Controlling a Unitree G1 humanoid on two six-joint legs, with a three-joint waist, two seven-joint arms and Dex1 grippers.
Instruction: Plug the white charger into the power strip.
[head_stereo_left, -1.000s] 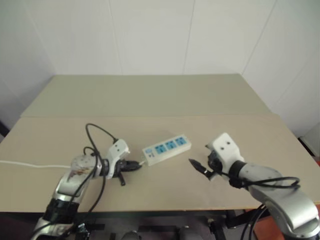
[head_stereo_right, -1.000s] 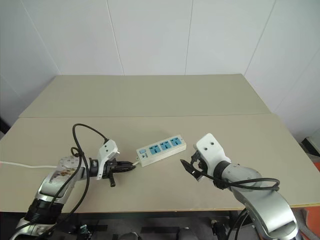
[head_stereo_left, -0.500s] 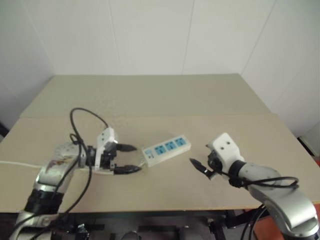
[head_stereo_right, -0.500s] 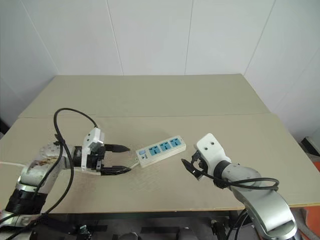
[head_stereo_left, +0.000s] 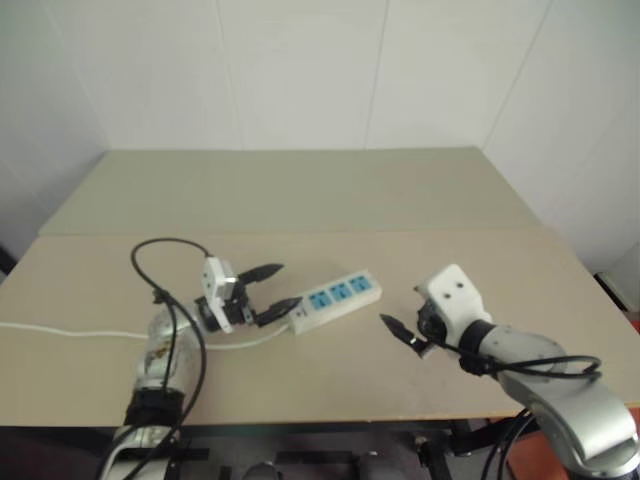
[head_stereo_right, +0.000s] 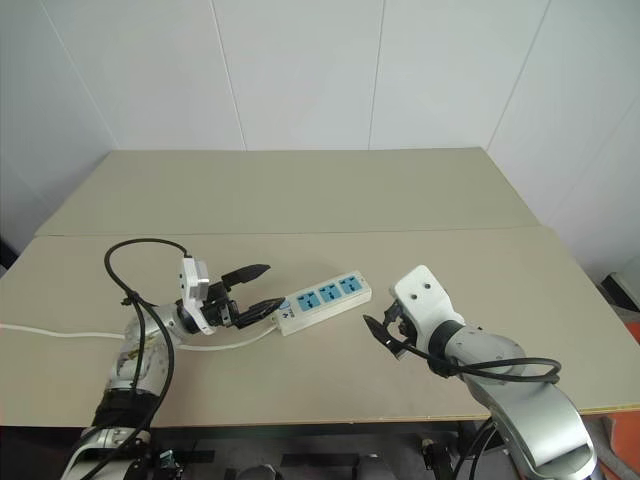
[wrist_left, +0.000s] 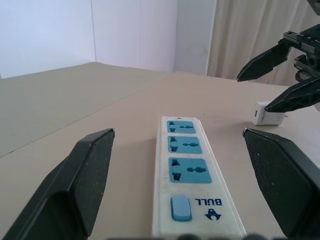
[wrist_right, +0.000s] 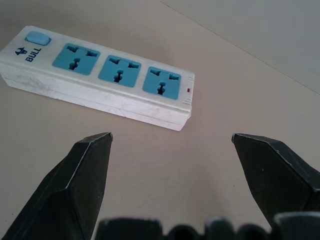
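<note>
While the power strip (head_stereo_left: 335, 297) lies untouched, left hand (head_stereo_left: 272, 290) and right hand (head_stereo_right: 374, 333) gape empty

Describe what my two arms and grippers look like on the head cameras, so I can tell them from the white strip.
Both arms are silver-grey metal with black joints and loose black cables; the left arm's cable arcs in a big loop. The left gripper and right gripper each have a white block body carrying two pointed black fingers. Two small dark dots mark the right block.
</note>
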